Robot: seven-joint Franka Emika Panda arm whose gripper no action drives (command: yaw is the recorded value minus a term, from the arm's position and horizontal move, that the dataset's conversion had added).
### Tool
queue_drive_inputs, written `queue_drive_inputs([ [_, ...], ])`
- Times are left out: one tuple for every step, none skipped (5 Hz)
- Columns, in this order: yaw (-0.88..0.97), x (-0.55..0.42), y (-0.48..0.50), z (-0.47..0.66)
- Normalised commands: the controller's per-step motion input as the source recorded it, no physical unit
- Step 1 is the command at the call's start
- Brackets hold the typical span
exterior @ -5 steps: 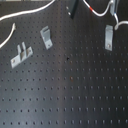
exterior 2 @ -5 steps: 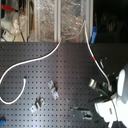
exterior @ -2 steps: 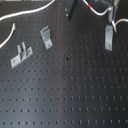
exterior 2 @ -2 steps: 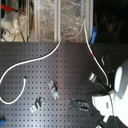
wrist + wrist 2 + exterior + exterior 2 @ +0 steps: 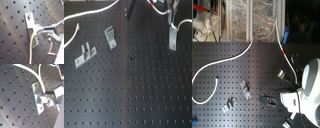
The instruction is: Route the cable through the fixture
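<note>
First wrist view shows the pincer point(image 5: 47, 35) pinching the white cable point(image 5: 32, 46) right against the grey fixture point(image 5: 32, 25). To seat it well, I'd keep the cord taut and slide it squarely into the clip's slot.

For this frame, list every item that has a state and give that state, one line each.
cable: lying at the fixture, held beside it by the fingers
fixture: upright on the board, cable at it
gripper: shut on the cable
bent bracket: standing free, untouched
two-prong plate: flat on the board, no cable in it
</note>
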Motion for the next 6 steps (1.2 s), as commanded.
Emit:
queue_drive_inputs([
  [-0.12,0.001,-0.201,0.11],
  [-0.01,-0.111,-0.151,0.15],
  [0.09,0.0,0.0,0.04],
  [0.2,0.161,0.031,0.1],
  [0.4,0.239,-0.026,0.17],
  [0.3,0.004,-0.096,0.24],
])
